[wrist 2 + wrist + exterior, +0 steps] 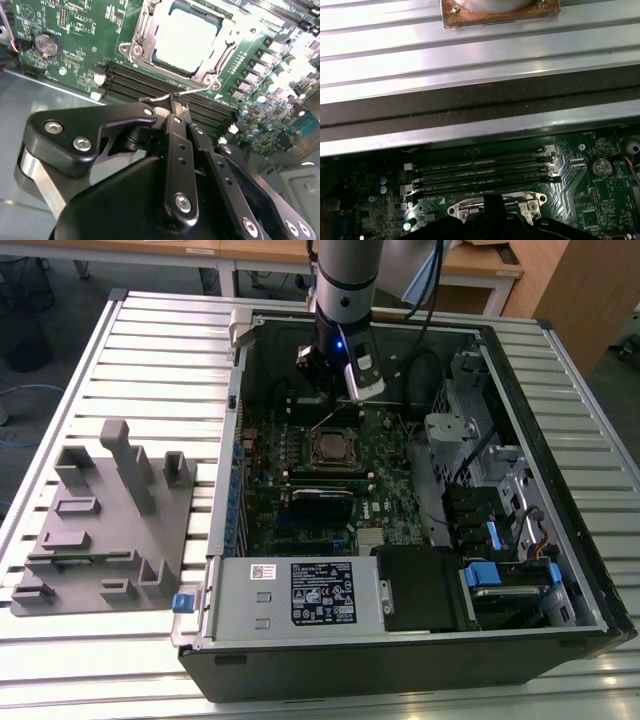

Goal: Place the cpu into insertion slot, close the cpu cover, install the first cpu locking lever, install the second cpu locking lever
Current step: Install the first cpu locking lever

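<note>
Starting at the front edge of the computer case, which stands open on the slatted table, the white-labelled power box comes first, then the green circuit board. Near the middle of that board the cpu sits flat in its socket. The cover lies down around it, so the chip's grey top shows through the window. Both look settled. I judge the chip to be light and fragile, a thing that wants no more touching.

The piece in hand is a locking lever, a thin bright wire running along the socket's edge beside the memory slots. In the exterior view it stands at a slant from the socket toward the far edge of the case. It should be stiff and springy, smooth enough to slip, and best taken near its free bent end, where the leverage is greatest.

The pincer is at that spot. In the second wrist view its two fingers are drawn together with the wire caught at their tips, so it looks clamped on the lever, just above the memory slots and close beside the socket. Which of the two levers this is I cannot tell.
</note>
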{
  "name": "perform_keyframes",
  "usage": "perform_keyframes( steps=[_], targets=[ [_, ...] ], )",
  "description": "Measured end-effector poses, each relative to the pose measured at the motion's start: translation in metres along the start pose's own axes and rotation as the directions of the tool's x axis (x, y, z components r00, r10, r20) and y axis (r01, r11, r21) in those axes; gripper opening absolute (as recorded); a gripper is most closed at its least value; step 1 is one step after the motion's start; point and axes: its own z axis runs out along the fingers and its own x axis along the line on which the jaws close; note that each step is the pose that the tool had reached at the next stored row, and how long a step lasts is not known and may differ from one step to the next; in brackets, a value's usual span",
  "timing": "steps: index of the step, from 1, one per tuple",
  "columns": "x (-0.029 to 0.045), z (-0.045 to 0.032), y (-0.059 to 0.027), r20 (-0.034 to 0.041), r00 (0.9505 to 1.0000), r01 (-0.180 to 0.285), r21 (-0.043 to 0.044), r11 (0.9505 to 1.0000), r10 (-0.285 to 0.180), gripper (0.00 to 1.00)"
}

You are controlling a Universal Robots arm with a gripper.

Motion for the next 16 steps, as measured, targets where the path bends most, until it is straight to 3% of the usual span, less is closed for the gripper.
perform_keyframes(
  steps=[16],
  targets=[
    [0.001,0.0095,0.0052,-0.0008,1.0,0.0,-0.0064,1.0,0.0,0.1]
  ],
)
